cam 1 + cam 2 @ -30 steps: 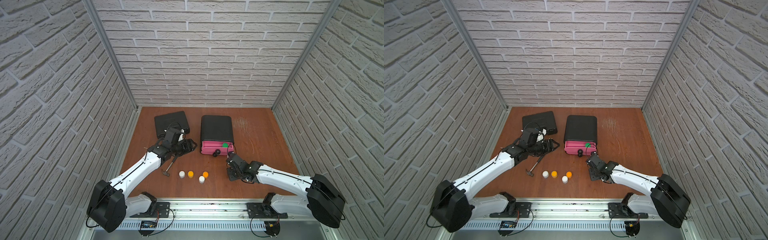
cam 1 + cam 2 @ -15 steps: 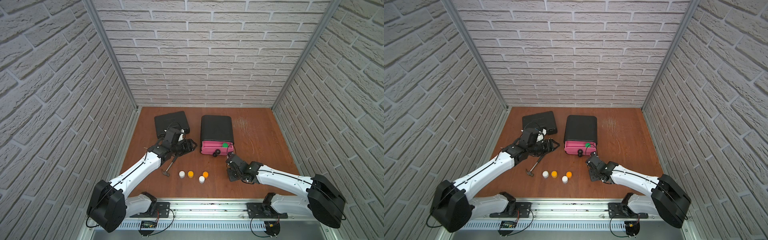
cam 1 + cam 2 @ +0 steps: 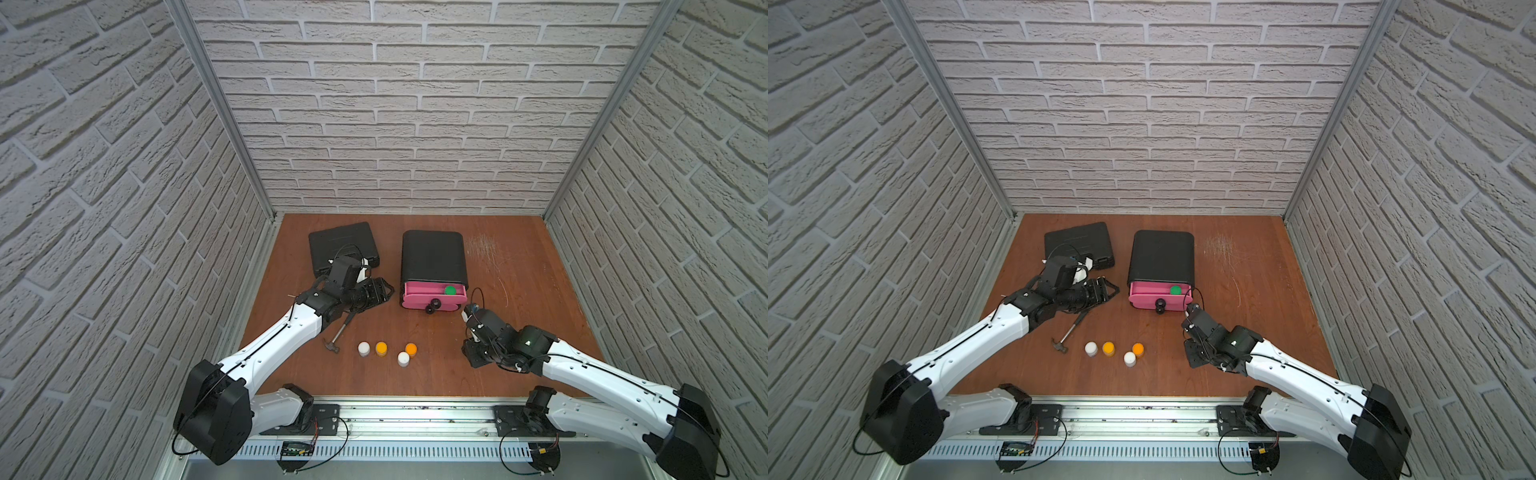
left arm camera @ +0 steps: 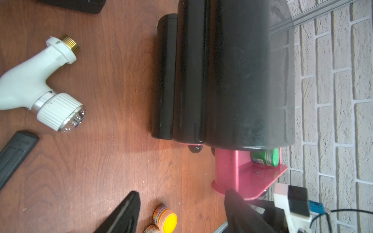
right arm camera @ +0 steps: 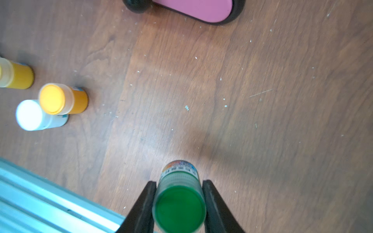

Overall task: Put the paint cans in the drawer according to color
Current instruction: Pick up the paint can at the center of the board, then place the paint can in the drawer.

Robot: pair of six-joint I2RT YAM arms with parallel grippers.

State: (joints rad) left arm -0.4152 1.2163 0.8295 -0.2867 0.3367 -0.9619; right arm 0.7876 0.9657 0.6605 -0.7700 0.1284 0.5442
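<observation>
One green can (image 5: 179, 201) is newly pinched by the right claw (image 5: 179, 182), whose jaws just tightened, at five o'clock from the open drawer (image 3: 415, 300); its twin (image 3: 449, 290) already lies inside. Carrying it in would finish the greens. Left claw (image 4: 181, 192) spread, empty.

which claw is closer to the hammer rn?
Left. The left claw sits by the hammer handle; the right claw, gripping a green paint can, is past the four loose cans.
</observation>
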